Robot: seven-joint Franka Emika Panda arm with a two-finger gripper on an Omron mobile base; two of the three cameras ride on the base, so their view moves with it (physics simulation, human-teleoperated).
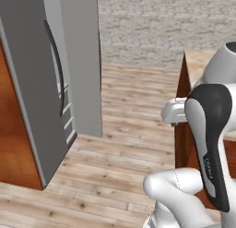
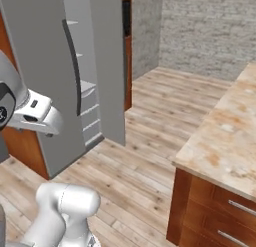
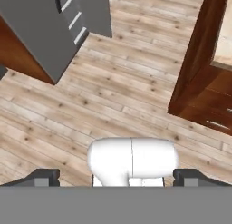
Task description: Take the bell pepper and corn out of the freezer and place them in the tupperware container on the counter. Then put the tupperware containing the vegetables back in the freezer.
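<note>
The freezer stands at the left, a tall grey cabinet whose left door with a long dark handle is shut and whose right door is wide open. Pale shelves show in the gap. It also sits at the top left of the hand view. The counter with its tan marble top lies to the right, its corner visible in the left base view. My gripper is open with nothing between its fingers, pointing down at the floor between freezer and counter. The bell pepper, corn and tupperware container are out of view.
Light plank floor spreads between freezer and counter. Brown wooden drawers with silver handles sit under the counter. A brown wood panel flanks the freezer. A brick wall closes the back.
</note>
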